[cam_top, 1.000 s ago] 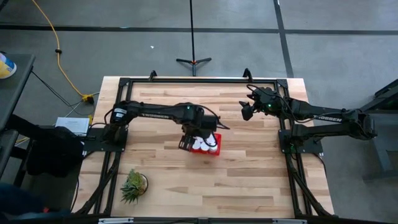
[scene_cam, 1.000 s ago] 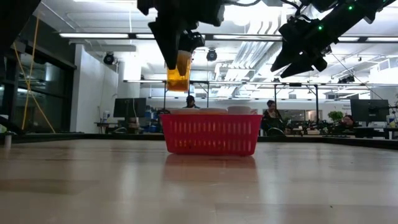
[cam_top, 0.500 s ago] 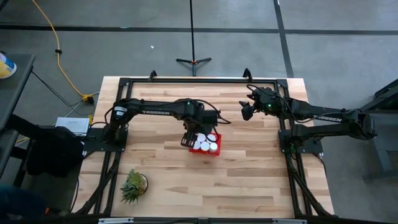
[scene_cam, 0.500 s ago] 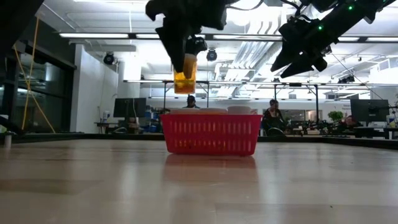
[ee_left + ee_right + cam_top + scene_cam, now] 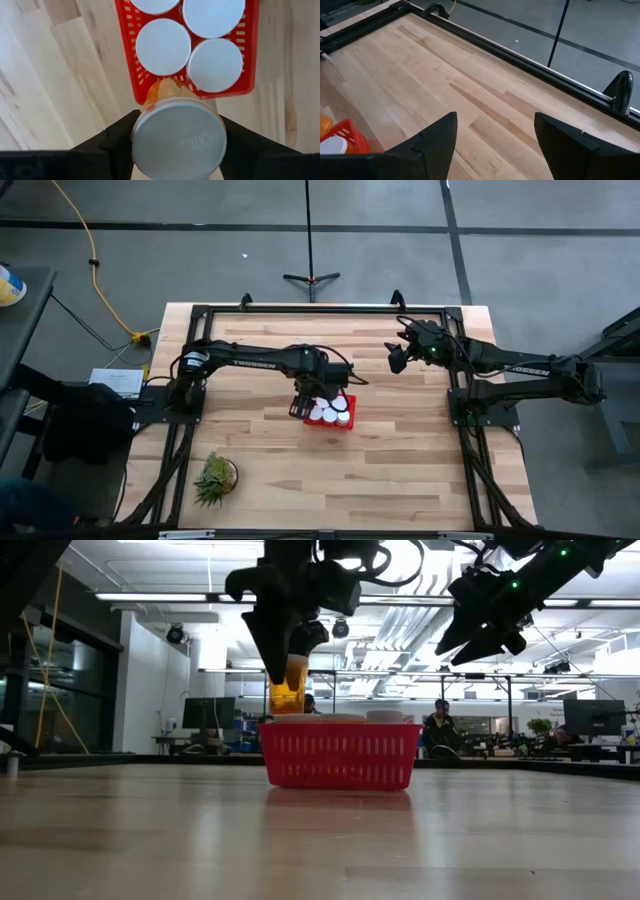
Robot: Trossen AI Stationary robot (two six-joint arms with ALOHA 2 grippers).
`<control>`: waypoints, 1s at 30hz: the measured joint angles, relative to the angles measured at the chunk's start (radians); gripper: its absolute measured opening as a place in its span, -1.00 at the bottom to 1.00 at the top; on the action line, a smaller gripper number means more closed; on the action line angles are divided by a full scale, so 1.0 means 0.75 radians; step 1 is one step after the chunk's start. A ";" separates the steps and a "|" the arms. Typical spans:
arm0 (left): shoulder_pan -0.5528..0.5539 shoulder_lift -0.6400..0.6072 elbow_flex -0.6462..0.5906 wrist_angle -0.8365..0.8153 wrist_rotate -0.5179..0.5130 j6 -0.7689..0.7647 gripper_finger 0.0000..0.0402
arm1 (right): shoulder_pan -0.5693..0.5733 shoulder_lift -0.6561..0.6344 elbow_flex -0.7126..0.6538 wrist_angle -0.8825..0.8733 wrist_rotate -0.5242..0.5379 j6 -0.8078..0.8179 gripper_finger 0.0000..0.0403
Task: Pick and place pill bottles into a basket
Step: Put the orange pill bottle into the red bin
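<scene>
While right fingers (image 5: pixel 396 358) idle open, left fingers (image 5: pixel 287 680) lowered gripped pill bottle (image 5: pixel 287 692) nearer basket (image 5: pixel 340 754) rim.

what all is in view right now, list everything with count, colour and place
small cylindrical pill bottles with white caps and orange bodies: four caps showing inside the basket, one more held above the basket's edge
red slotted plastic basket: one, mid table
green spiky plant: one, near-left part of the table
light wooden table: one, black frame round it
black stand: one, on the floor beyond the table
people: a few, far behind, low view
left gripper: shut on the held bottle
right gripper: open, raised over the table's far right
</scene>
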 joint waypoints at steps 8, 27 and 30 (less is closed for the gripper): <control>0.000 -0.003 -0.049 0.080 0.028 0.001 0.20 | 0.000 0.000 0.000 -0.001 0.000 0.005 0.27; 0.000 0.001 -0.061 0.115 0.024 0.046 0.21 | 0.001 0.000 0.000 -0.004 0.000 0.010 0.27; 0.000 0.001 -0.061 0.081 0.009 0.046 0.24 | 0.000 0.000 0.000 -0.004 0.000 0.010 0.27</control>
